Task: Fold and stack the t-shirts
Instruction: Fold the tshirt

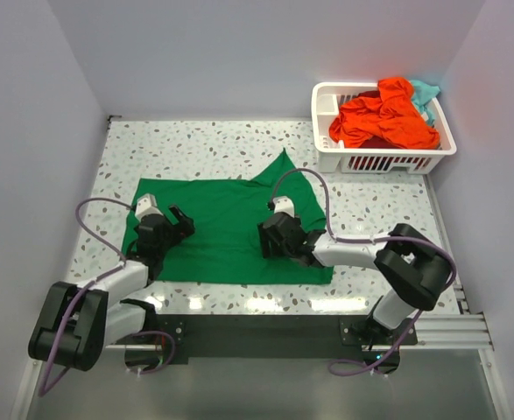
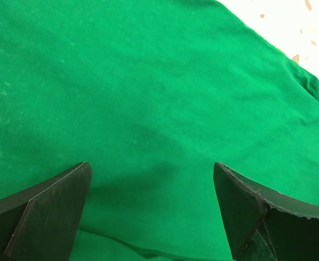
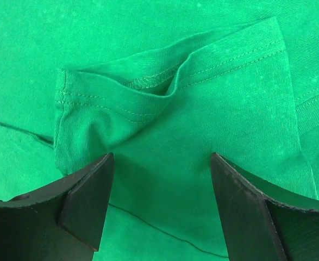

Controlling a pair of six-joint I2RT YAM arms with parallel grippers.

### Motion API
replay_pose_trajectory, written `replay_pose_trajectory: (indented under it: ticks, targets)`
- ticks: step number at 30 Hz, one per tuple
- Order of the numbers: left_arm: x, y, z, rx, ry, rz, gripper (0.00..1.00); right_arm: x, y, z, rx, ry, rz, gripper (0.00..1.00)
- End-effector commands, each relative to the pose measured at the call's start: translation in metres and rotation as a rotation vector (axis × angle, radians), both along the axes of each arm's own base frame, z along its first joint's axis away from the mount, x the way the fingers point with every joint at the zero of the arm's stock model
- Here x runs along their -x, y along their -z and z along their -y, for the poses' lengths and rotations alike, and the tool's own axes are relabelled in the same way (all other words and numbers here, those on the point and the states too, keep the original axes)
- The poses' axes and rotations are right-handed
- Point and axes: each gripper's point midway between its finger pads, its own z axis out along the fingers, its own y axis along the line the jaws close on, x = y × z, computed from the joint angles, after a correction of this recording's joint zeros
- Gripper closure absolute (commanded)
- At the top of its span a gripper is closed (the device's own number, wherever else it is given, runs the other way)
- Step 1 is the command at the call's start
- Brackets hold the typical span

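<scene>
A bright green t-shirt (image 3: 148,38) fills the view. Its short sleeve (image 3: 213,109) lies folded across the shirt body, with the stitched hem gaping slightly. The right gripper (image 3: 162,201) has its two dark fingers (image 3: 86,201) spread wide, framing the sleeve's lower part.

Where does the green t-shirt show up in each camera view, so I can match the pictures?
Top external: green t-shirt lies spread out, mid-picture.
Left wrist: it fills nearly the whole frame as smooth cloth.
Right wrist: it fills the frame, with a stitched hem fold at centre.
Shared landmark: speckled table, also visible in the left wrist view's top-right corner.
</scene>
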Motion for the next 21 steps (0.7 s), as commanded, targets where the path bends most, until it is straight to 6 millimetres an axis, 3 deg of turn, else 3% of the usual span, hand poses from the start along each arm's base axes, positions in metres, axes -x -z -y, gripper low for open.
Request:
replay_pose_trajectory:
  ticks: [1, 3, 7, 11, 12, 13, 14, 16, 17, 18, 21]
  targets:
    - [0.014, 0.011, -0.003, 0.008, -0.025, -0.053, 0.00, 0.044, 0.036, 0.022, 0.077, 0.005, -0.156, 0.25]
    - [0.015, 0.009, -0.002, 0.015, -0.018, -0.050, 0.00, 0.043, 0.033, 0.019, 0.073, 0.003, -0.147, 0.25]
    - [0.001, -0.028, -0.006, -0.005, -0.032, 0.048, 0.00, 0.030, 0.005, 0.014, 0.061, 0.015, -0.079, 0.25]
    - [-0.025, -0.083, -0.021, -0.079, -0.094, 0.150, 0.00, 0.007, -0.055, 0.014, 0.031, 0.051, 0.068, 0.25]
    - [-0.036, -0.105, -0.024, -0.096, -0.107, 0.190, 0.00, -0.001, -0.081, 0.015, 0.016, 0.067, 0.125, 0.25]
    - [-0.043, -0.111, -0.032, -0.110, -0.131, 0.197, 0.00, -0.007, -0.097, 0.017, 0.007, 0.079, 0.167, 0.24]
    - [-0.055, -0.133, -0.035, -0.104, -0.135, 0.243, 0.00, -0.011, -0.111, 0.018, -0.003, 0.088, 0.201, 0.24]
    - [-0.071, -0.134, -0.051, -0.136, -0.156, 0.221, 0.00, -0.022, -0.149, 0.022, -0.028, 0.114, 0.300, 0.23]
    - [-0.086, -0.153, -0.055, -0.161, -0.145, 0.251, 0.00, -0.025, -0.161, 0.022, -0.034, 0.113, 0.332, 0.22]
    - [-0.097, -0.141, -0.064, -0.191, -0.149, 0.195, 0.00, -0.029, -0.181, 0.023, -0.057, 0.127, 0.375, 0.22]
    - [-0.129, -0.141, -0.089, -0.304, -0.192, 0.112, 0.04, -0.037, -0.215, 0.024, -0.093, 0.141, 0.458, 0.20]
